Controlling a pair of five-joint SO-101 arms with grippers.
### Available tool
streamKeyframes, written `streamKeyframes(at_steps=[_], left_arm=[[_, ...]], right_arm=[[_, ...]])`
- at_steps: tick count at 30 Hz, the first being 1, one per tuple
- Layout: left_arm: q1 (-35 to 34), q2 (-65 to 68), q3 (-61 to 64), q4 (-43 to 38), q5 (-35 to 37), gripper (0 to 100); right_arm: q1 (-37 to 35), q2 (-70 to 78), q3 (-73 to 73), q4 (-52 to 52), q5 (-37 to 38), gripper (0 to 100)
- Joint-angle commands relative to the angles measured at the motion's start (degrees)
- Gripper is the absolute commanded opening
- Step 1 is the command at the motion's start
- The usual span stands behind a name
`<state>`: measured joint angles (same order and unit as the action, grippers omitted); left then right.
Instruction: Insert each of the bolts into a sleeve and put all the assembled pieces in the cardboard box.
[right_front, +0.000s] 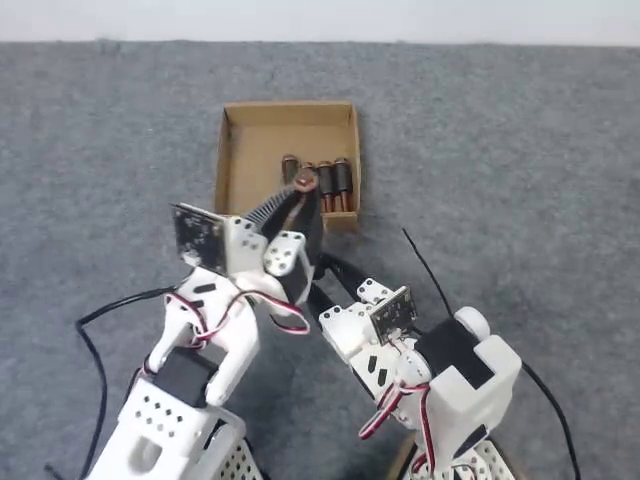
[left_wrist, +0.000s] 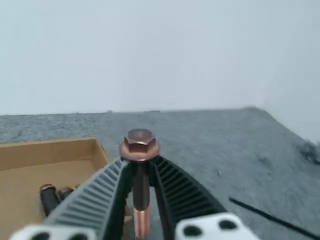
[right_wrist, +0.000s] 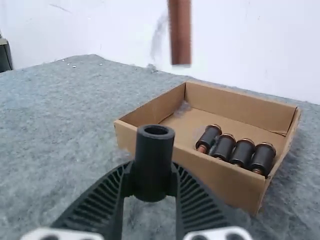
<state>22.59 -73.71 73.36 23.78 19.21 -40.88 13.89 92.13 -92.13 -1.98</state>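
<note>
Low in the centre of the left wrist view: left gripper (left_wrist: 140, 166) pinched on a copper bolt (left_wrist: 139, 146), upright, hex head just above the fingertips, shank hanging down between the jaws. In the high view, seen over the lower right part of the cardboard box (right_front: 230, 150), upper middle of the frame.

Low centre of the right wrist view: right gripper (right_wrist: 153, 170) clamped on a black sleeve (right_wrist: 155, 150), upright, open bore facing up. At the top of that same view, the bolt's free end, hanging above and slightly right of the bore, well apart from it and not yet entered. Right of centre, beyond the sleeve: four assembled pieces (right_wrist: 235, 150) lying side by side on the box floor, near its front wall.

Step in hand, by the look of it: insertion, probably the last pairing, with no other loose parts visible. Next, as a judgement: bring shank over bore with a small sideways correction, then lower straight, both parts kept upright to avoid catching the rim. After that, into the box beside the other four.
</note>
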Motion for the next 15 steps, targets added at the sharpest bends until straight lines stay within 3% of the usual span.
streamKeyframes(at_steps=[1, 15], left_arm=[[1.5, -2.1, -2.7, 3.8, 0.7, 1], [1.0, 0.5, -5.5, 7.7, -1.8, 1]], right_arm=[[-0.4, -3.5, 0.1, -1.7, -0.5, 0.6], [-0.3, -3.6, -0.1, -1.8, -0.4, 0.6]])
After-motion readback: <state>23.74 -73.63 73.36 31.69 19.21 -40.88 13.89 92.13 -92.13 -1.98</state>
